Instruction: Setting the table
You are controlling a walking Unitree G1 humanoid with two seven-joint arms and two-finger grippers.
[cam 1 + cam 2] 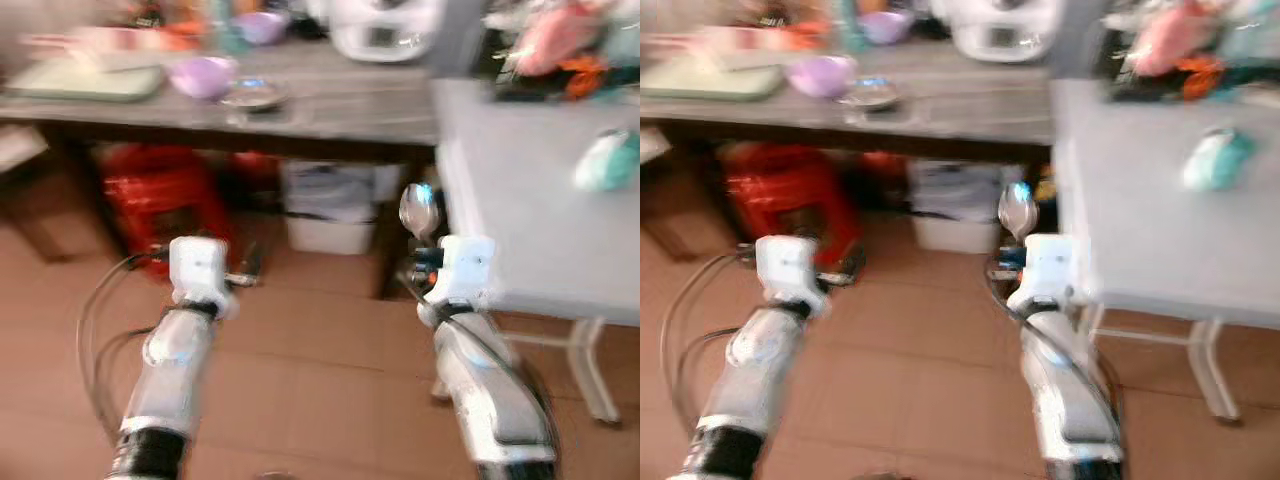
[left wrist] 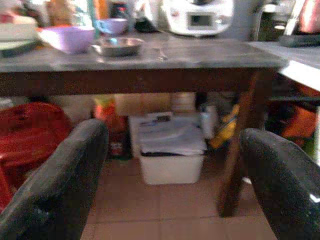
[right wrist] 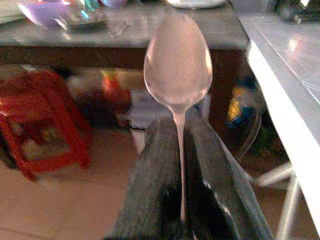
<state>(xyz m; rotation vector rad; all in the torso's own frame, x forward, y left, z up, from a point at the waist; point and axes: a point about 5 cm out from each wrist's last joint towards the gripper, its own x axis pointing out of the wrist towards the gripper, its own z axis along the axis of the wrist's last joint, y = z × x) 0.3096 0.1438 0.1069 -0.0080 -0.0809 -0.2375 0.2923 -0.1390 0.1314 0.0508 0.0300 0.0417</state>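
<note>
A metal spoon (image 3: 177, 65) stands bowl-up between the two black fingers of my right gripper (image 3: 179, 145), which is shut on its handle. In the eye views the spoon (image 1: 417, 210) rises above my right wrist, close to the near-left corner of the white table (image 1: 530, 210). My left gripper (image 2: 170, 165) is open with nothing between its fingers and is held at about the height of the tabletop, facing the grey wooden table (image 1: 330, 100). On that table sit a purple bowl (image 1: 203, 75) and a small metal dish (image 1: 253, 95).
Under the grey table stand a red plastic stool (image 1: 160, 195) and a white bin (image 1: 327, 205). A white cooker (image 1: 385, 28) and a green tray (image 1: 85, 78) are on top. A teal object (image 1: 607, 160) lies on the white table. Brown floor tiles lie ahead.
</note>
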